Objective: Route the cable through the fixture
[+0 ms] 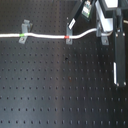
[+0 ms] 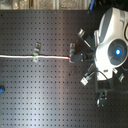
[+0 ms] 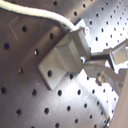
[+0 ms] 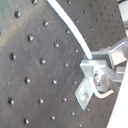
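The white cable (image 1: 45, 36) runs along the black perforated board from the first exterior view's left edge. Its green band (image 1: 21, 35) sits at the first clip fixture (image 1: 24, 31) and its red band (image 1: 67, 36) at the second clip fixture (image 1: 69, 31). Past that the cable rises to my gripper (image 1: 101, 29), which is shut on its end just above a third fixture (image 1: 104, 39). The first wrist view shows a grey fixture block (image 3: 62, 57) with the cable (image 3: 47, 13) passing behind it. The second wrist view shows the cable (image 4: 77, 35) running into the fingers (image 4: 100, 65).
The black board (image 1: 50, 85) has a grid of holes. In the second exterior view the white arm (image 2: 112, 45) covers the cable's right end, and a small blue object (image 2: 2, 90) lies at the second exterior view's left edge. A dark upright part (image 1: 120, 55) stands at the first exterior view's right.
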Available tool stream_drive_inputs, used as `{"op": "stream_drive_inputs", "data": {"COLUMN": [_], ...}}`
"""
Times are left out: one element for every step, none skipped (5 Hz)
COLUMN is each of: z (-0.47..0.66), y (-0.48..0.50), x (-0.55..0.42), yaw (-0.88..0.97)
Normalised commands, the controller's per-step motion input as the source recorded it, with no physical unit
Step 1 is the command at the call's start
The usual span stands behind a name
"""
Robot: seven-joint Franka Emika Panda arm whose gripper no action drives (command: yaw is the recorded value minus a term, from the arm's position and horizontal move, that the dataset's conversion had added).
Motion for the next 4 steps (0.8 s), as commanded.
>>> {"op": "stream_drive_inputs", "data": {"z": [-0.32,-0.37,-0.37,-0.24], "y": [-0.056,-0.021,-0.002,-0.065], "x": [0.002,-0.003,0.001,0.008], "yaw": [0.00,0.00,0.06,0.08]}}
